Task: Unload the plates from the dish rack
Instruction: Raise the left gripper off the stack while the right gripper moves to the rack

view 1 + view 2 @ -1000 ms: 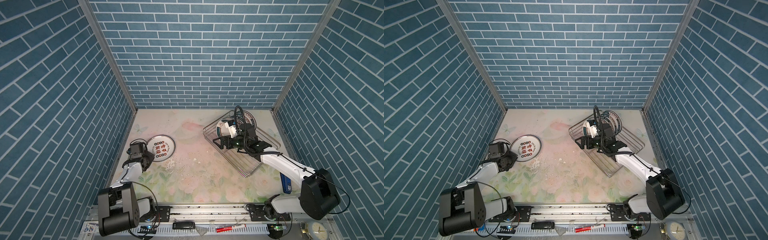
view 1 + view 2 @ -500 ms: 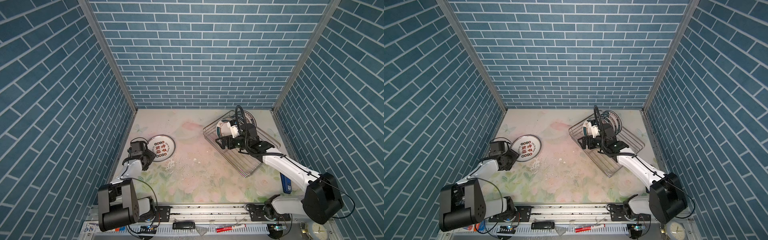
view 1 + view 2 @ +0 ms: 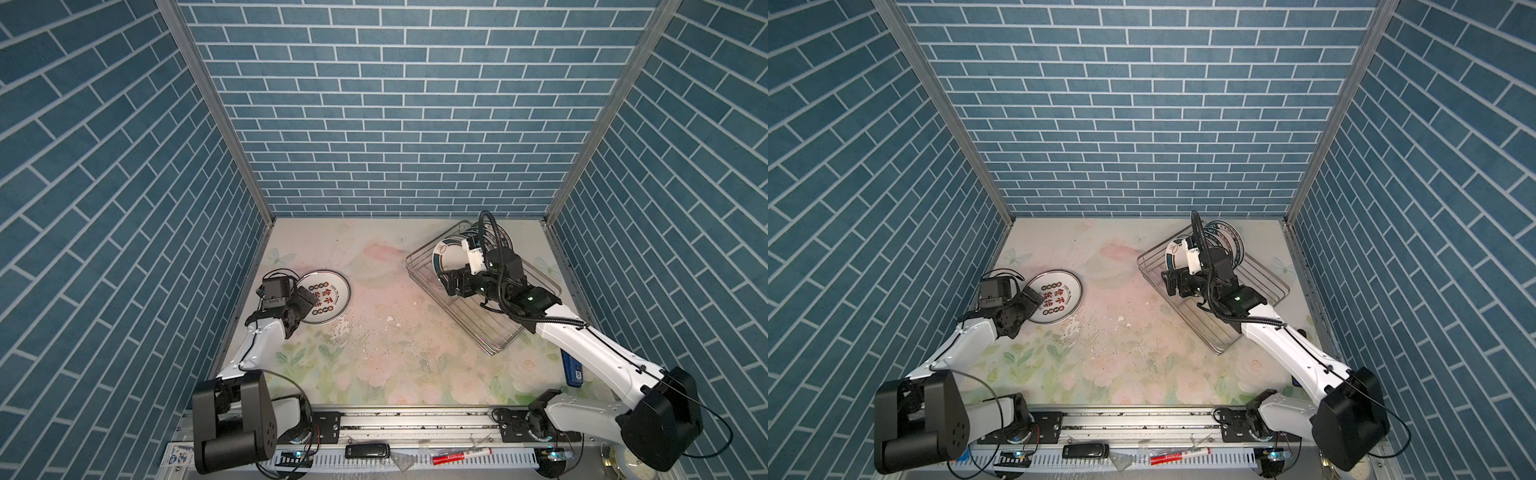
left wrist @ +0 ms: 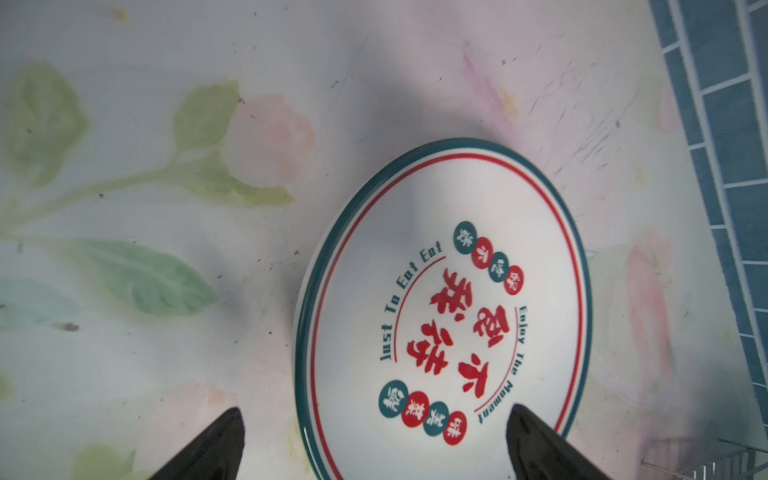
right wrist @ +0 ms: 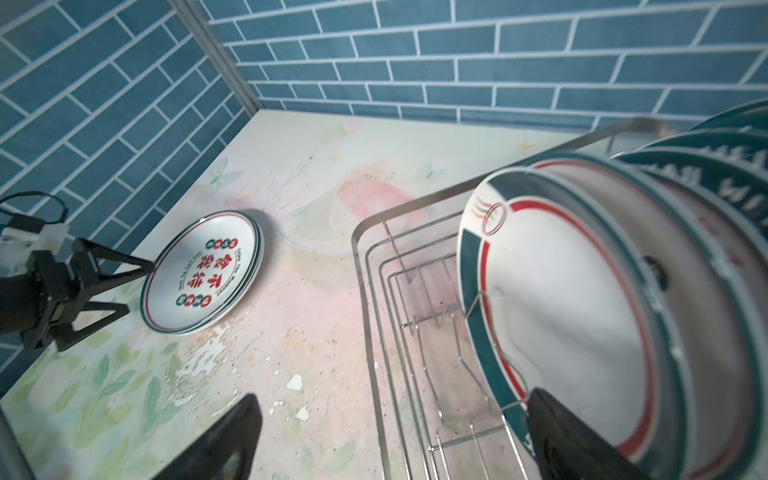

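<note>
A white plate [image 3: 328, 297] [image 3: 1059, 301] [image 4: 436, 291] with red characters and a dark green rim lies flat on the table at the left; a second rim shows under it in the right wrist view [image 5: 203, 270]. My left gripper [image 3: 305, 301] [image 3: 1027, 303] [image 4: 374, 409] is open at its near edge, one finger over the plate and one over the table. The dish rack [image 3: 498, 336] [image 3: 1150, 257] [image 5: 361, 291] stands at the right with several plates [image 3: 442, 257] [image 3: 1177, 253] [image 5: 561, 311] upright at its far end. My right gripper [image 3: 451, 286] [image 3: 1173, 284] [image 5: 392, 399] is open across the rack's near wall, one finger by the front plate.
Blue brick walls close in the table on three sides. A blue device [image 3: 573, 370] lies by the right wall beside the right arm. White flakes [image 3: 388, 320] dot the floral table top between the plate and the rack. A red marker [image 3: 461, 459] lies on the front rail.
My left gripper's jaws have opened wide at the rim of the plate on the table. The right arm has moved a little up and sideways and stays open.
</note>
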`<state>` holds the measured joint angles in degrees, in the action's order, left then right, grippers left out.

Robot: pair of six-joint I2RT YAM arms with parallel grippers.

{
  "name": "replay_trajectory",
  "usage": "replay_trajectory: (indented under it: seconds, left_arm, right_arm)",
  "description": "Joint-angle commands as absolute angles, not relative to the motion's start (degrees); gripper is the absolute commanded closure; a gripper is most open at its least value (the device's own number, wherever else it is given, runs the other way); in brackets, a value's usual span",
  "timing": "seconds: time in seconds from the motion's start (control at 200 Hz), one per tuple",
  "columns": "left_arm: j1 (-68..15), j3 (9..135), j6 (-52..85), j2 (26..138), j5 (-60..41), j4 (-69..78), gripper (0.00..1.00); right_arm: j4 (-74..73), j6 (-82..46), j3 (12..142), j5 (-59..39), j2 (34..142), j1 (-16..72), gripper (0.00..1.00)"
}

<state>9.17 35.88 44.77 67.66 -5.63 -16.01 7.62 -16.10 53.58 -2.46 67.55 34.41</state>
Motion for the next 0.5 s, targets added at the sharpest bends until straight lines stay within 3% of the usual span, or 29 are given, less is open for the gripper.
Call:
replay_trajectory:
  seconds: [0.0,0.295,0.495]
  left_arm:
    - [7.92,36.06,43.38,64.26,-3.19,-16.77,0.01]
    - [-2.37,38.84,38.04,62.72,-2.28,-12.75,0.01]
    - [-13.97,44.69,32.41,68.30,0.78,-12.57,0.01]
  right_arm:
    - [6.32,-12.94,51.96,6.58,64.17,34.72,0.01]
    - [8.61,-11.77,53.00,13.53,66.92,34.72,0.02]
    - [11.12,-11.87,54.79,14.00,69.82,34.72,0.17]
